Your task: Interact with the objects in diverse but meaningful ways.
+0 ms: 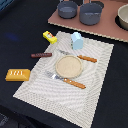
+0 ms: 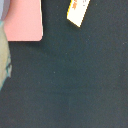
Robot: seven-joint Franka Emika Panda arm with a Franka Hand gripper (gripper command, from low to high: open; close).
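Note:
A small pale blue carton (image 1: 77,41) stands on the far edge of the striped placemat (image 1: 95,75). A yellow packet with a red mark (image 1: 49,36) lies on the dark cloth just off the mat; in the wrist view the yellow packet (image 2: 79,11) shows at the picture's edge. An orange ridged bread loaf (image 1: 17,75) lies on the exterior view's left. Two dark grey pots (image 1: 67,9) (image 1: 91,12) stand on a pink board (image 1: 107,30) at the back. A gripper finger shows at the wrist view's left edge.
A round tan plate (image 1: 68,65) sits mid-mat between a wooden-handled knife (image 1: 80,58) and fork (image 1: 67,80). A dark brown stick (image 1: 41,55) lies left of the mat. A pale bowl (image 1: 123,16) is at the back right. The wrist view shows a pink board corner (image 2: 22,20).

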